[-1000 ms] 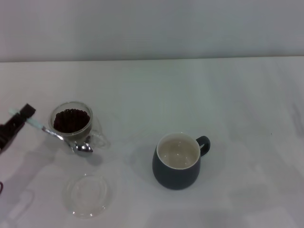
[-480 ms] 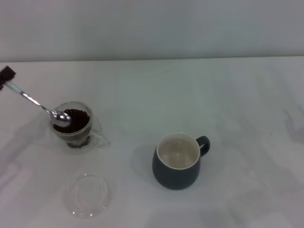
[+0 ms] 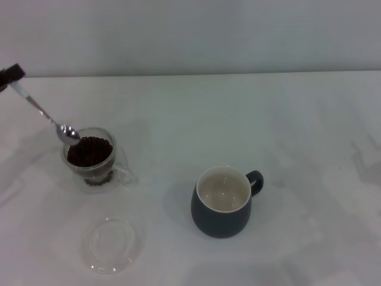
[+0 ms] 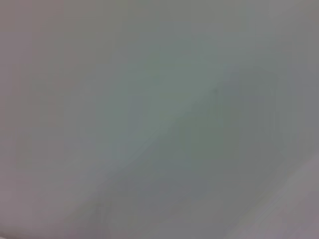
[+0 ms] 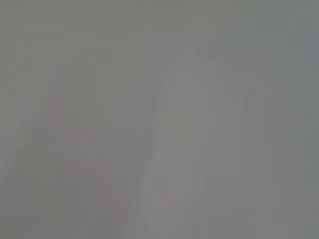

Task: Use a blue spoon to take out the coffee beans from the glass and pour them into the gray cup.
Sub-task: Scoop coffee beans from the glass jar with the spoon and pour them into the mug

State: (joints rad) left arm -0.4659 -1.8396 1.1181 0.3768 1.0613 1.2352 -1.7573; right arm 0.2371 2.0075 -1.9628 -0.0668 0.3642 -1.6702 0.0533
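Note:
The glass stands at the left of the table, full of coffee beans. My left gripper shows only as a dark tip at the left edge of the head view, shut on the pale handle of the blue spoon. The spoon slants down to the right. Its metal bowl hangs just above the glass's far left rim, and I see no beans in it. The gray cup stands to the right of the glass with its cream inside empty. The right gripper is out of view. Both wrist views show only a blank pale surface.
A flat round clear glass dish lies on the white table in front of the glass. A grey wall runs along the table's far edge.
My left gripper has moved back and up along the left edge. The spoon bowl went from beside the glass's front, over the beans, to above its far left rim.

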